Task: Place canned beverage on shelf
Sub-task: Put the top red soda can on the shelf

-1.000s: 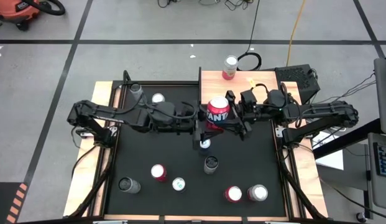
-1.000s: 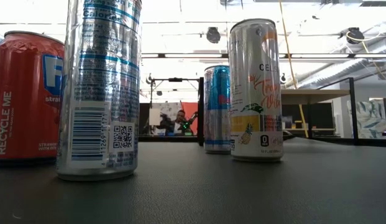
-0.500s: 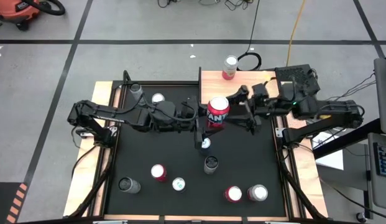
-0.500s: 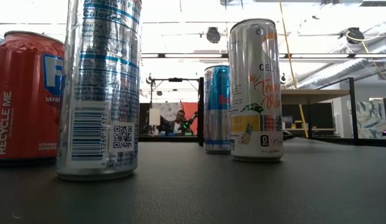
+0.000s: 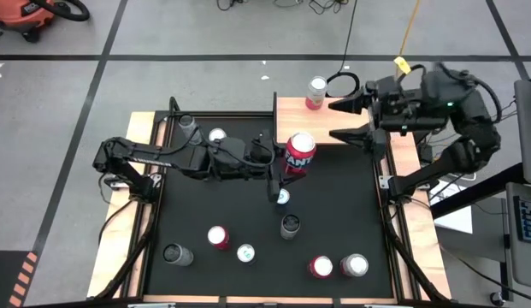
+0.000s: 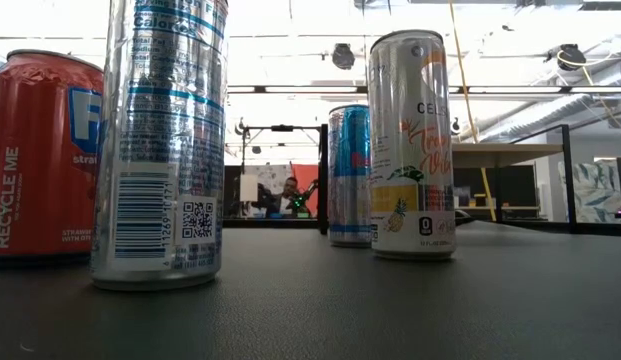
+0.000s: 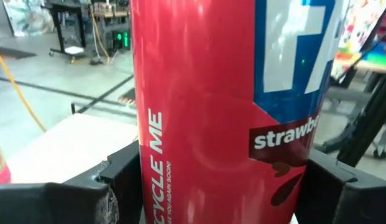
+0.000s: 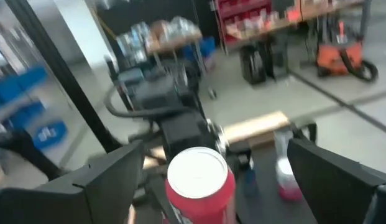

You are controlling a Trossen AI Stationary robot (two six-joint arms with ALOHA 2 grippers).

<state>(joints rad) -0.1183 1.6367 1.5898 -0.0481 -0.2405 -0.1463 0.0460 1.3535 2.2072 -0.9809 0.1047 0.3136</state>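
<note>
Right gripper (image 5: 344, 120) withdrew; left gripper (image 5: 280, 159) clasps red strawberry can (image 5: 299, 153).

"RECYCLE ME" and "strawbe" are read on the red can (image 7: 230, 112); "RECYCLE ME" on another red can (image 6: 40, 155); "CEL" on the white can (image 6: 412, 145).

The red can (image 7: 224, 112) is cut off at top and bottom in the left wrist view, its label only partly readable, and the left gripper's fingers (image 5: 274, 168) are largely hidden beneath it from above.
</note>
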